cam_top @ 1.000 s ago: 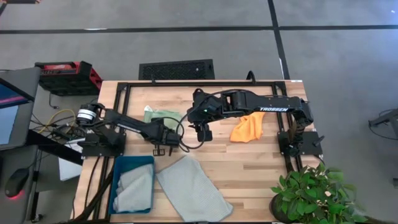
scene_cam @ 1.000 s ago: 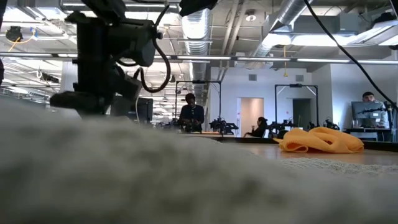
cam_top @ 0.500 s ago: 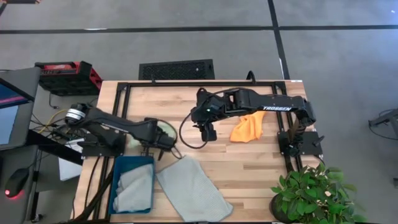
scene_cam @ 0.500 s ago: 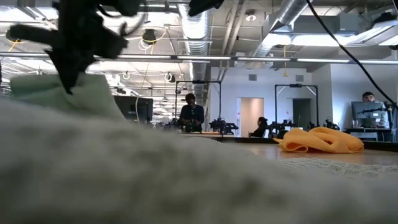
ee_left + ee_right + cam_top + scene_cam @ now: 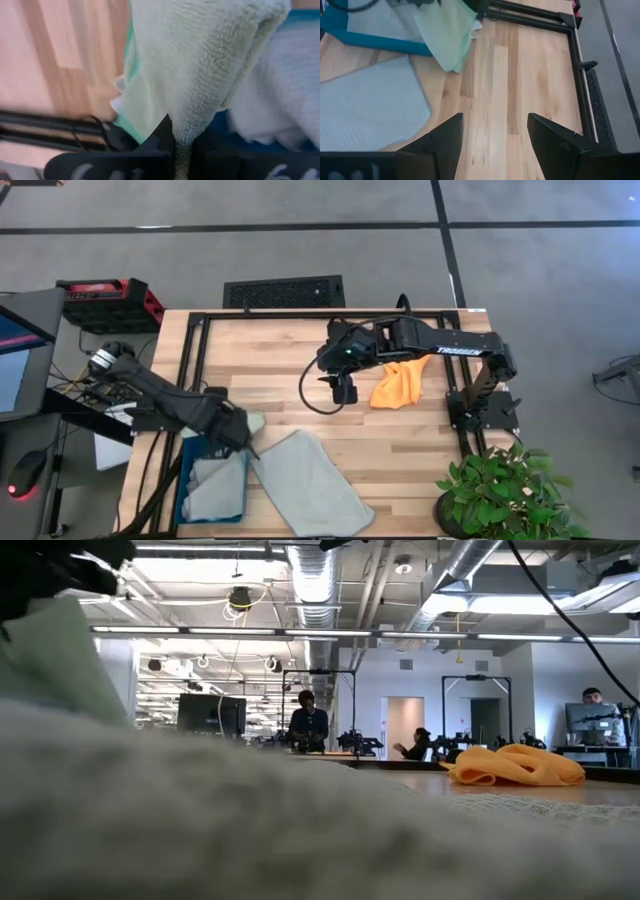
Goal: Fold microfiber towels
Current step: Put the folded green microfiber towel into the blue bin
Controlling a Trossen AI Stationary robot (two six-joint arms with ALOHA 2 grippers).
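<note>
Writing: white letters reading TROSSEN run along the right arm (image 5: 440, 345) in the high view; no other lettering can be read.
Landmark: the teal bin (image 5: 190, 470) sits at the near left corner of the wooden surface (image 5: 400, 450).
Green towel (image 5: 250, 423): light green, soft and looped in texture, hanging bunched from the left end effector (image 5: 238, 436) just over the bin's far right corner; in the left wrist view the green towel (image 5: 210, 65) drapes in a fold with a thin mint edge and a small white tag (image 5: 119, 85) at its side.
Left end effector: pressed together, pinching the green towel's edge between its dark fingers (image 5: 160, 140).
Grey towel in bin (image 5: 215, 480): pale grey-blue, lying folded inside the bin, just below the hanging green one.
Flat grey towel (image 5: 310, 485): pale grey-blue, spread out on the surface, touching the bin's right side and angled away from it.
Orange towel (image 5: 398, 385): bright orange, crumpled in a loose heap, well apart from the bin towards the right; in the low view the orange towel (image 5: 515, 765) shows as a low rumpled mound.
Right end effector (image 5: 345, 388): spread wide and holding nothing, hovering above bare wood between the bin and the orange towel, closer to the latter.
Background: people (image 5: 308, 725) stand or sit in the room beyond the surface.
</note>
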